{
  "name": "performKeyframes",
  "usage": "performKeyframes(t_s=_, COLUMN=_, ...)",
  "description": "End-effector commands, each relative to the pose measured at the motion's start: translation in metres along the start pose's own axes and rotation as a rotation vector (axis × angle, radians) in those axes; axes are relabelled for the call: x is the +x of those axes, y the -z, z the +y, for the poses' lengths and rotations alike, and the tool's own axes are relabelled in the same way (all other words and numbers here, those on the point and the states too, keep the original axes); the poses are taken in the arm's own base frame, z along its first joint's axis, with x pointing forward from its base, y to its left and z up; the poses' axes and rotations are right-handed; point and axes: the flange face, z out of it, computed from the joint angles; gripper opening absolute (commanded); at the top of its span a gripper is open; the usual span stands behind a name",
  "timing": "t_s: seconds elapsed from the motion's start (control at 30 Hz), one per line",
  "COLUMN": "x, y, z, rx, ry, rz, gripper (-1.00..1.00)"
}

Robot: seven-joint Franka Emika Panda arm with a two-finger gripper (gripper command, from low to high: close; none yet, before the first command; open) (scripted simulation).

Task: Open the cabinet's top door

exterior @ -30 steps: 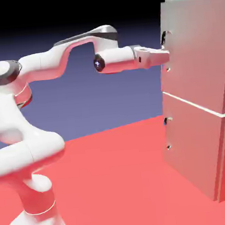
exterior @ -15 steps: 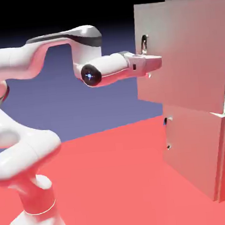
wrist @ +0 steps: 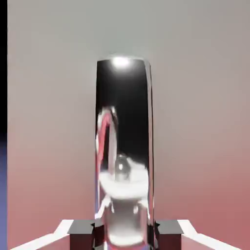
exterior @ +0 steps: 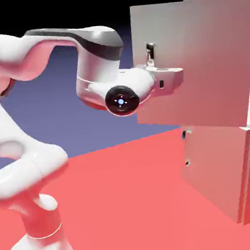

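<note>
From the side, the white robot arm's gripper (exterior: 153,71) is squeezing the small dark curved handle (exterior: 149,52) on the flat pale grey-beige top door (exterior: 159,65), which is sitting at the top of the tall pale grey-beige cabinet (exterior: 226,155) and is swinging out, partly open. In the hand view, the shiny handle (wrist: 124,146) is filling the middle, with the two grey fingertips (wrist: 168,229) pinching it at the bottom. The smooth handle might be slipping out if the arm is pulling crooked.
</note>
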Motion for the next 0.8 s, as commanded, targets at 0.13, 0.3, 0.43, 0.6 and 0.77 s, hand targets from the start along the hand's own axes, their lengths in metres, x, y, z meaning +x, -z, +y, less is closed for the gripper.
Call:
performKeyframes(t_s=0.13, x=0.017, y=0.039, z=0.017, rx=0.101, ry=0.0, rz=-0.101, gripper=-1.0)
performKeyframes(t_s=0.3, x=0.037, y=0.073, z=0.037, rx=0.199, ry=0.0, rz=-0.199, gripper=-1.0)
performKeyframes(t_s=0.43, x=0.054, y=0.096, z=0.054, rx=0.274, ry=0.0, rz=-0.274, gripper=-1.0)
performKeyframes(t_s=0.6, x=0.075, y=0.119, z=0.075, rx=0.358, ry=0.0, rz=-0.358, gripper=-1.0)
performKeyframes(t_s=0.77, x=0.09, y=0.132, z=0.09, rx=0.415, ry=0.0, rz=-0.415, gripper=1.0)
